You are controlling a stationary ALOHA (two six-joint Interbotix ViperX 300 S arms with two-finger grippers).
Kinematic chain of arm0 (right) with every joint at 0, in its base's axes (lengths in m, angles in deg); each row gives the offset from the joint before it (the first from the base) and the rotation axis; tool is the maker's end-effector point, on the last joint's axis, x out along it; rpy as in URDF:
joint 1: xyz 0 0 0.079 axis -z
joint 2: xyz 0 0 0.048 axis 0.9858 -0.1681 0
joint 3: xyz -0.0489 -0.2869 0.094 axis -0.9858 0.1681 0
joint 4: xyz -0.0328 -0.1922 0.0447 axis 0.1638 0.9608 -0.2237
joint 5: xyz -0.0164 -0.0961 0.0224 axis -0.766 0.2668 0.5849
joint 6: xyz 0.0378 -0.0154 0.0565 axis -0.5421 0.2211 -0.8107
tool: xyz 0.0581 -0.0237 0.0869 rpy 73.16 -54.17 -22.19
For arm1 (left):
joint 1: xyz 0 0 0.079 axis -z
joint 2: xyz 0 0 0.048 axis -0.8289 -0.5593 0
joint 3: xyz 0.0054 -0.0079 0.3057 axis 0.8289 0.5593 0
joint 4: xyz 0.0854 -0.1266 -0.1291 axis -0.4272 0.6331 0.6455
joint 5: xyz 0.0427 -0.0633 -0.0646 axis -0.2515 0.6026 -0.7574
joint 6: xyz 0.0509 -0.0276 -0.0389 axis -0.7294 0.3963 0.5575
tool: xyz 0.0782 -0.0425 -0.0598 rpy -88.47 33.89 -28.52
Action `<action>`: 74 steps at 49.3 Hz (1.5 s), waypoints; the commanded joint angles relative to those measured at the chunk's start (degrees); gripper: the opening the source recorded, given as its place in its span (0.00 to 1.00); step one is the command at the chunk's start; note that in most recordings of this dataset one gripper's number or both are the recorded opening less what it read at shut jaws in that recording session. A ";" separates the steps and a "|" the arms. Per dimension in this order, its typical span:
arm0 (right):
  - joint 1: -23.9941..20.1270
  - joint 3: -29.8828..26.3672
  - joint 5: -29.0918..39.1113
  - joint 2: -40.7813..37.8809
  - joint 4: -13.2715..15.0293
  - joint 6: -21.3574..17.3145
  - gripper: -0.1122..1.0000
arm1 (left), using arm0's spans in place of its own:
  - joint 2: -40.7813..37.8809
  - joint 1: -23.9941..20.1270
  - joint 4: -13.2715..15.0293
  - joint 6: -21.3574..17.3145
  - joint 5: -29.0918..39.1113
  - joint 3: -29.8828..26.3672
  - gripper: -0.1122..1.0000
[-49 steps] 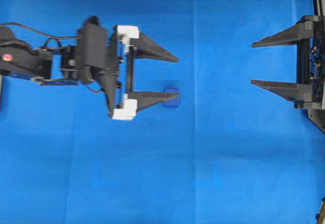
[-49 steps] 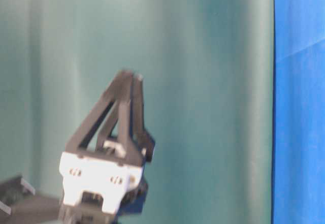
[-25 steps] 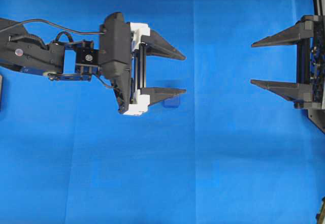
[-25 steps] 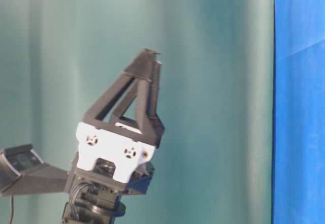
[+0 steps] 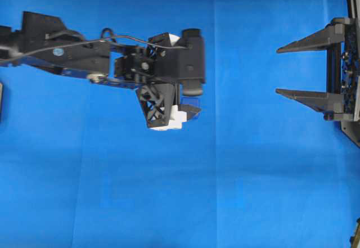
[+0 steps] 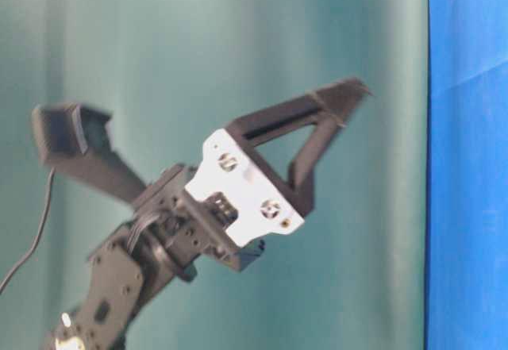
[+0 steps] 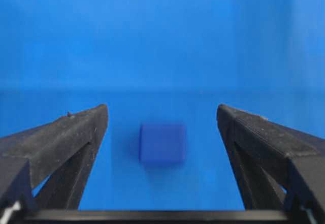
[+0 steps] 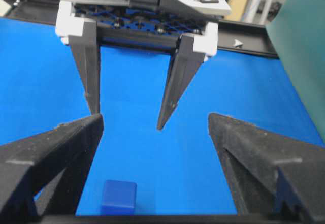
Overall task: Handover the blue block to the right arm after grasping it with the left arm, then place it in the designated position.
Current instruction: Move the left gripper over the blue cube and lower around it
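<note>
The blue block (image 7: 162,142), a small dark-blue cube, lies on the blue cloth between the two black fingers of my left gripper (image 7: 161,109). The jaws stand wide open, with a gap on each side of the cube, so neither finger touches it. In the right wrist view the same block (image 8: 118,197) sits low in the frame, and the left gripper (image 8: 127,118) with its white brackets hangs tips-down beyond it. The left arm (image 5: 169,68) covers most of the cube from overhead. My right gripper (image 5: 278,71) waits open and empty at the right edge.
Blue cloth (image 5: 169,192) covers the table all round. A green backdrop (image 6: 238,48) fills the table-level view behind the left gripper (image 6: 349,96). A black frame rail (image 8: 244,31) runs along the far side behind the left arm's base.
The left arm has reached further right and tipped its gripper from level to pointing down over the block, jaws still open. The right arm has not moved.
</note>
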 commanded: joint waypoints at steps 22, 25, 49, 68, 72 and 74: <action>0.00 -1.41 -0.44 -0.44 -0.18 -0.09 0.95 | -1.76 0.00 -0.79 -0.26 11.95 -7.65 0.93; 0.00 -1.49 -0.44 -0.44 -0.18 -0.09 0.95 | -1.76 0.00 -0.79 -0.26 11.95 -7.65 0.93; 0.09 -1.49 -0.44 -0.44 -0.18 0.00 0.95 | -1.76 0.00 -0.79 -0.26 11.87 -7.56 0.93; 0.00 -1.41 -0.35 -0.62 -0.18 0.00 0.95 | -1.76 0.00 -0.79 -0.26 11.87 -7.56 0.93; 0.09 -1.41 -0.35 -0.62 -0.18 0.00 0.95 | -1.76 0.00 -0.79 -0.26 11.87 -7.56 0.93; 0.00 -1.41 -0.35 -0.62 -0.18 0.00 0.95 | -1.76 0.00 -0.79 -0.26 11.87 -7.56 0.93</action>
